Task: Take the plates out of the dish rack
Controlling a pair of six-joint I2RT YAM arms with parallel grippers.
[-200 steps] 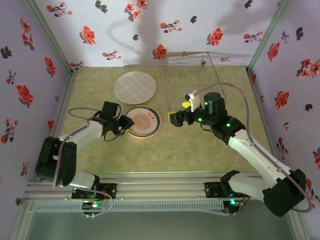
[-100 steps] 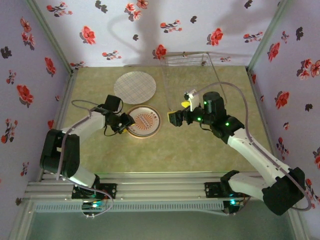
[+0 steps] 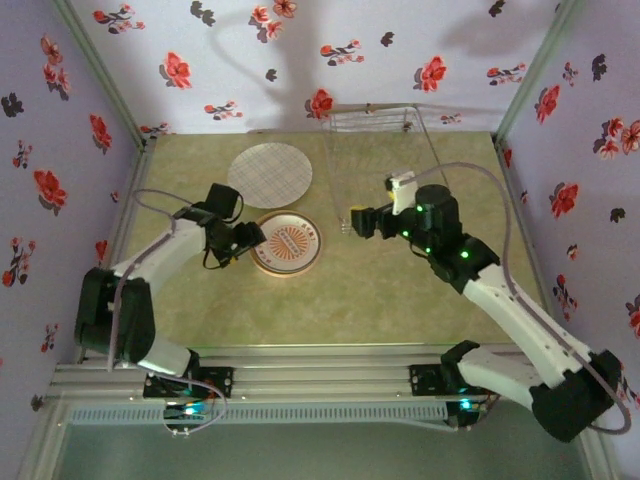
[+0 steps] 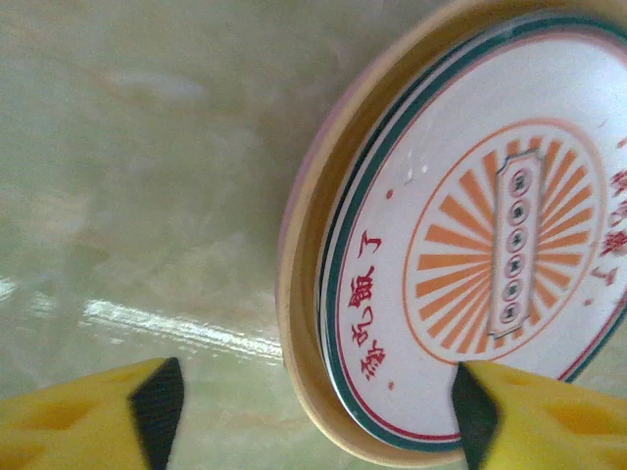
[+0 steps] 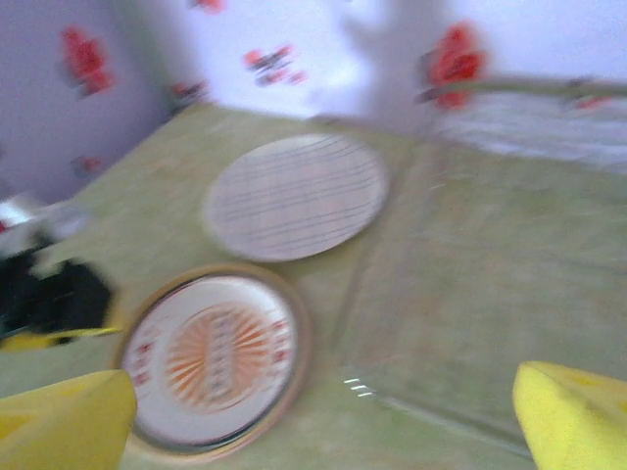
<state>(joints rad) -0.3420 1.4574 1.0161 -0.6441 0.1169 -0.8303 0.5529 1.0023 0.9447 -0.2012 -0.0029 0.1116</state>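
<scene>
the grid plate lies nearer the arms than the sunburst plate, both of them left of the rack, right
Not quite. The grid plate lies farther from the arms than the sunburst plate, as the top external view shows. Both are left of the rack.

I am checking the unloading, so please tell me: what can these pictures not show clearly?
- The plates under the sunburst plate: left wrist view, it covers all but their rims; number unclear.
- The dish rack slots: right wrist view, motion blur; top view, wires too thin.
- The sunburst plate's red lettering: left wrist view, partly cut off by the right edge.
</scene>
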